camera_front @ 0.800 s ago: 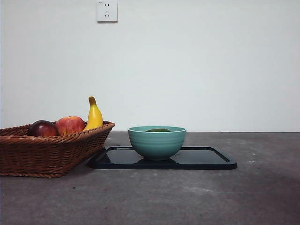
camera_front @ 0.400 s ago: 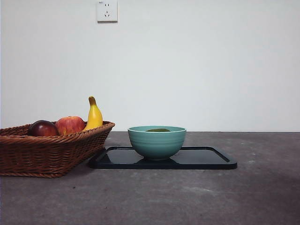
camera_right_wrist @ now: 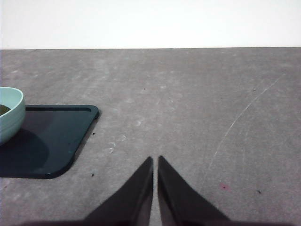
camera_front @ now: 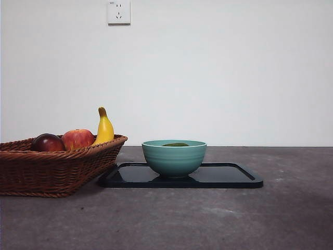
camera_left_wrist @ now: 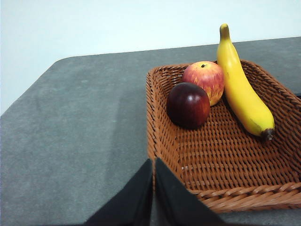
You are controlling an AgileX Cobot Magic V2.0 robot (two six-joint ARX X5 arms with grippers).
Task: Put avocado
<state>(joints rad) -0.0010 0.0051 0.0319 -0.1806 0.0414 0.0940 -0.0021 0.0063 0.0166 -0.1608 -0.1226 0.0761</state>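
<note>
A woven brown wicker basket (camera_front: 57, 164) holds a yellow banana (camera_front: 104, 128), a red apple (camera_front: 78, 138) and a dark red-purple round fruit (camera_front: 48, 142); beside it, a flat black tray (camera_front: 229, 177) carries a teal ceramic bowl (camera_front: 174, 158); the dull dark-green avocado (camera_front: 176, 145) lies inside the bowl; the left gripper (camera_left_wrist: 153, 162) is clenched, empty, at the basket's edge; the right gripper (camera_right_wrist: 155, 160), also clenched, hangs over bare table.

I count one basket (camera_front: 52, 169) at lower left holding three fruits: one banana (camera_front: 104, 128), one apple (camera_front: 77, 138), one plum (camera_front: 48, 142). One bowl (camera_front: 174, 158), one tray (camera_front: 229, 177), one avocado (camera_front: 176, 144), one socket (camera_front: 118, 11), two grippers (camera_left_wrist: 154, 165) (camera_right_wrist: 155, 162).
</note>
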